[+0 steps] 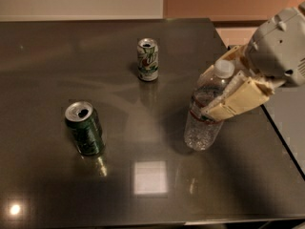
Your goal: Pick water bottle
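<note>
The water bottle [204, 123] is clear ribbed plastic with a white cap and a thin red label band. It is at the right of the dark table [143, 175], tilted, with its cap toward the upper right. My gripper [210, 95] comes in from the right and is shut on the bottle's upper half. One cream finger [234, 100] lies across its front and the other is behind its shoulder. The bottle's base seems slightly off the table, with a shadow to its left.
A dark green soda can [85, 129] stands open at the left front. A white-and-green soda can [147, 59] stands at the back middle. The table's right edge [281, 142] runs close beside the bottle and gripper. A bright light reflection [150, 177] lies in front.
</note>
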Controlling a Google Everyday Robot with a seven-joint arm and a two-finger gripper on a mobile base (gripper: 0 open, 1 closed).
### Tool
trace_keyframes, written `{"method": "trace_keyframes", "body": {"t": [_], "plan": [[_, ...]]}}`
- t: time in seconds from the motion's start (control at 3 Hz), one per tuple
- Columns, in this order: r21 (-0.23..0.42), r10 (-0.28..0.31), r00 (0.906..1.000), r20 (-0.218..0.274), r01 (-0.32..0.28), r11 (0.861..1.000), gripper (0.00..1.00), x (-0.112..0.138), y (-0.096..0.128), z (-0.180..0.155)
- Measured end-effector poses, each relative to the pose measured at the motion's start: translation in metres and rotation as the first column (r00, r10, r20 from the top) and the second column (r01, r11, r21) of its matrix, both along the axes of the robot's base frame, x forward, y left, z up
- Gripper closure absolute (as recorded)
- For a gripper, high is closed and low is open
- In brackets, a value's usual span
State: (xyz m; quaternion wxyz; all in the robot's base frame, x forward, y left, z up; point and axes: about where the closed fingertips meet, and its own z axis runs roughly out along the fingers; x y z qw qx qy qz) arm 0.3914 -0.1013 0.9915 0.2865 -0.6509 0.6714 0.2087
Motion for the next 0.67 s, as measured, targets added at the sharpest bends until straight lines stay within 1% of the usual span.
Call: {"method": "trace_keyframes", "body": {"t": [0.33,0.67], "plan": [[0.018,-0.051,0.9985,0.019,0.050,0.999,1.00,0.0254,-0.0114,0.0500],[0.018,-0.051,0.9985,0.020,0.050,0.999,1.00,0.0255,-0.0110,0.0497]]}}
